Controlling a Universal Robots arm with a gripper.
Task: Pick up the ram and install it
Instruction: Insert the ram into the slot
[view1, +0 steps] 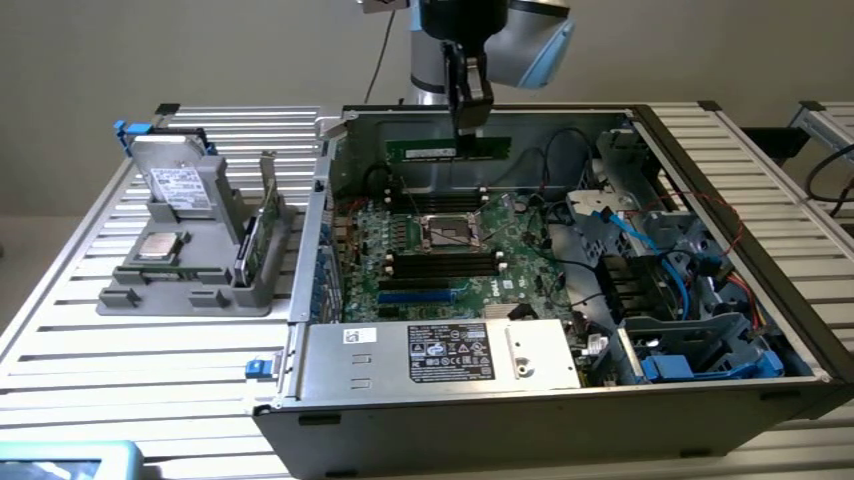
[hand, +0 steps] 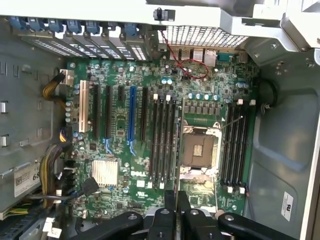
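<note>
Over the motherboard (view1: 400, 232), fingers (view1: 470, 100) pinch the ram (view1: 430, 151).

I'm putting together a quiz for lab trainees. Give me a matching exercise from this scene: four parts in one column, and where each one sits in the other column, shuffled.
Things:
1. ram
2. processor chip
3. expansion card
4. processor socket

Places:
A. upright in the grey stand, beside the case
B. on the motherboard, between the banks of black slots
C. held in the tool above the open case
D. lying flat on the grey stand

Pairs: 1-C, 2-D, 3-A, 4-B.
</note>
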